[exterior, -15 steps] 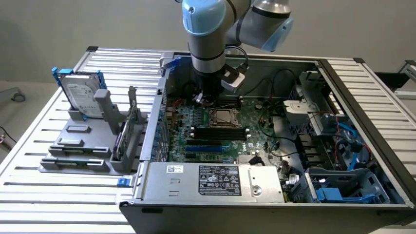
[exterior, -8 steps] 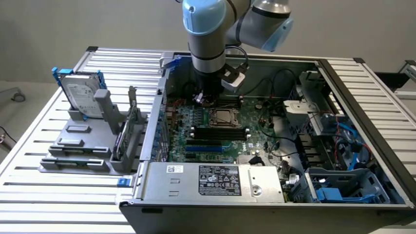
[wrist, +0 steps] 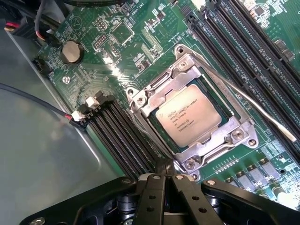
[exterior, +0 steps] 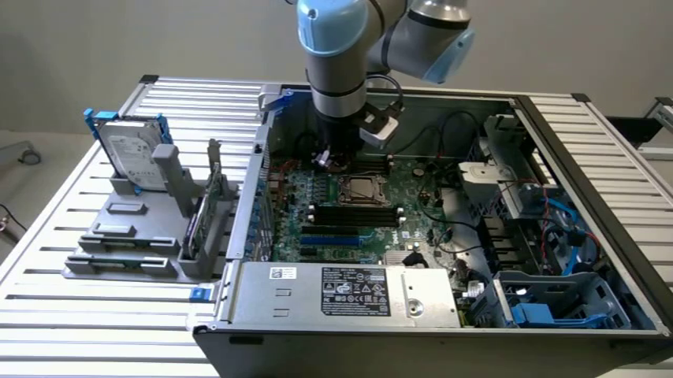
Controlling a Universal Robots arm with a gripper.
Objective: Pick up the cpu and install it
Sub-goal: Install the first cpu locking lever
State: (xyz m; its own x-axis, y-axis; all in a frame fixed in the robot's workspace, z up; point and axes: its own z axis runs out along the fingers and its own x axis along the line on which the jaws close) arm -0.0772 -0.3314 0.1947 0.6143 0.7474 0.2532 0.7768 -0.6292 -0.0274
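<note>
on the exterior view's left, a grey holder (exterior: 131, 236) on the slatted table (exterior: 63, 315) carries an upright hard drive (exterior: 134, 148) with a blue frame. mid-frame, the open computer case (exterior: 421, 346) shows its green motherboard (exterior: 315, 189); the gripper (exterior: 332, 160) hangs over the board, just up and left of the socket (exterior: 363, 189). the wrist view shows its fingers (wrist: 154, 192) pressed together with nothing between them, and the cpu (wrist: 189, 119) lying flat within the socket's metal frame, silvery top up. lower right sits a blue drive bay (exterior: 531, 313).
</note>
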